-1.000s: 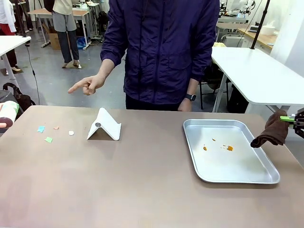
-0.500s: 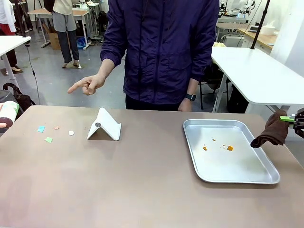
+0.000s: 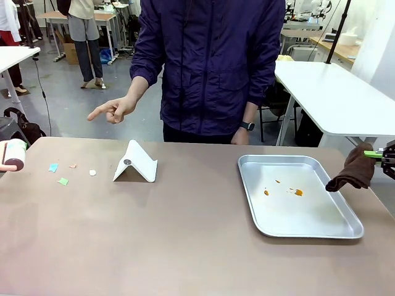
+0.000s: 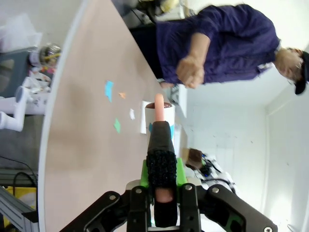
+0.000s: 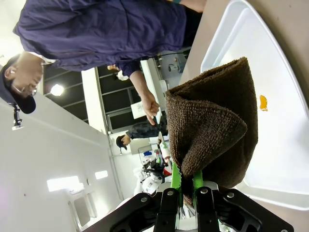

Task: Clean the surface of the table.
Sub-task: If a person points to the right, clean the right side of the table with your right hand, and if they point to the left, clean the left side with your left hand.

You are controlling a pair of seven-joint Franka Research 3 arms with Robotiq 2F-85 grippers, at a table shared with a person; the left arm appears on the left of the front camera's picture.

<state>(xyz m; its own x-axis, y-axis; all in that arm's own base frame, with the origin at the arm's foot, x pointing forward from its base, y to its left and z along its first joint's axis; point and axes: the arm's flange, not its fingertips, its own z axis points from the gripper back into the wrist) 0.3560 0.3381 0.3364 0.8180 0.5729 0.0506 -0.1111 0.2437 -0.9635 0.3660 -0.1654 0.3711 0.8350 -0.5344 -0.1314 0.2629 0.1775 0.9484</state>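
The taupe table (image 3: 185,234) carries a few small paper scraps (image 3: 63,181) near its far left. At the left edge a lint roller (image 3: 13,154) hovers beside them. In the left wrist view my left gripper (image 4: 163,169) is shut on the roller's pink handle, the white roll (image 4: 159,113) pointing toward the scraps (image 4: 117,125). At the right edge my right gripper (image 3: 378,155) is shut on a brown cloth (image 3: 353,168) that hangs beside the tray. The right wrist view has this gripper (image 5: 186,186) pinching the cloth (image 5: 212,135) over the tray.
A silver metal tray (image 3: 308,213) with small orange stains (image 3: 299,192) lies at the right. A white folded stand (image 3: 134,162) sits left of centre. The person at the far side points a hand (image 3: 114,111) down toward the scraps. White tables stand behind.
The lint roller has come a little further in and down at the left edge. The right gripper, the cloth and the pointing hand have stayed still.
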